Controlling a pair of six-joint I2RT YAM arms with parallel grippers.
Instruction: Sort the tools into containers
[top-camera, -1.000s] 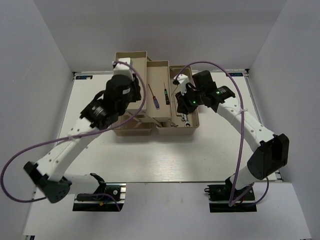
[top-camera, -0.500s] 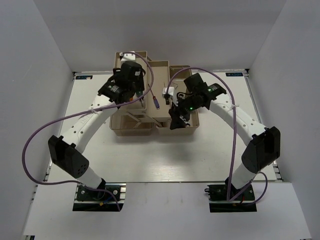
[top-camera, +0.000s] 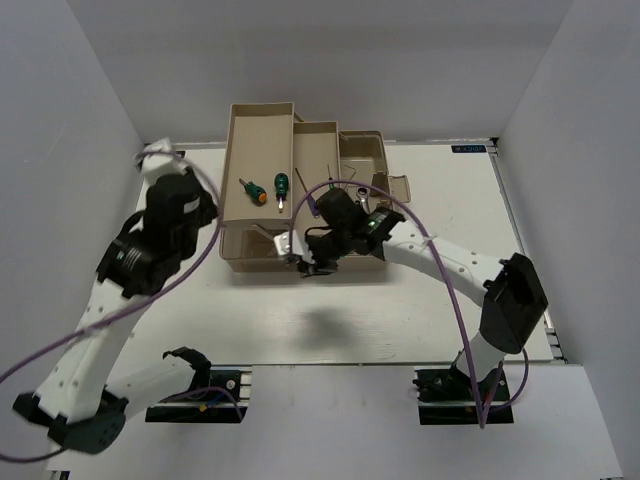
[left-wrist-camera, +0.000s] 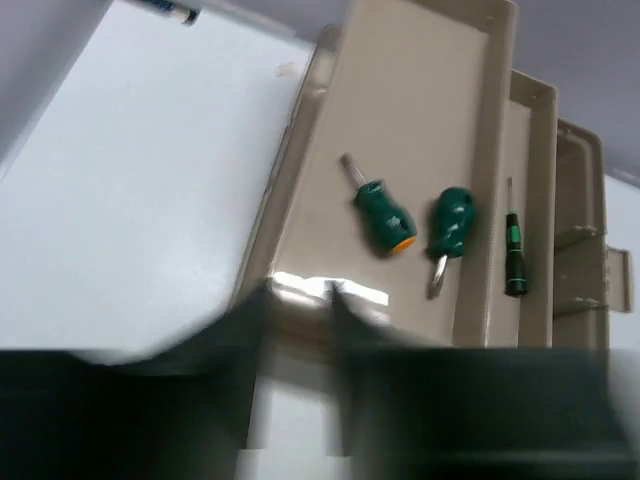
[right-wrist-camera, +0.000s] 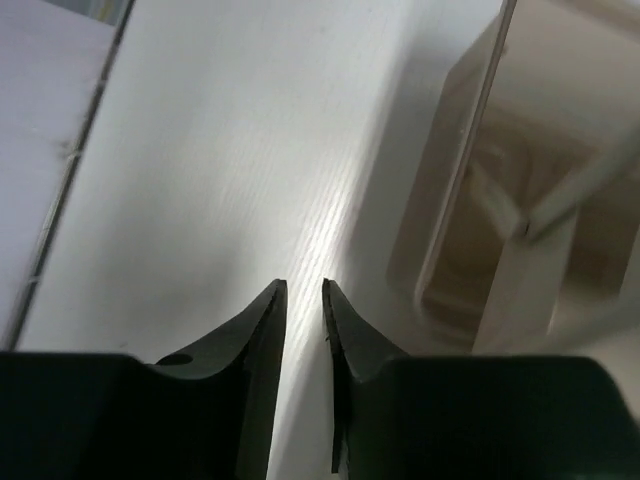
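Note:
Two stubby green-handled screwdrivers lie in the left beige tray; the left wrist view shows them too. A thin black screwdriver lies in the middle tray. The wrenches are hidden under my right arm. My left gripper is pulled back left of the trays, blurred, jaws a little apart and empty. My right gripper hangs over the bare table at the toolbox's front edge. Its jaws stand almost together with nothing between them.
The base tub and its beige lid flap sit at the right of the trays. The toolbox's front frame is close on the right of my right gripper. White walls enclose the table. Purple cables loop off both arms.
My left arm has swung away from the left tray to the left, uncovering both green screwdrivers. My right gripper has moved from the right tub toward the front of the toolbox.

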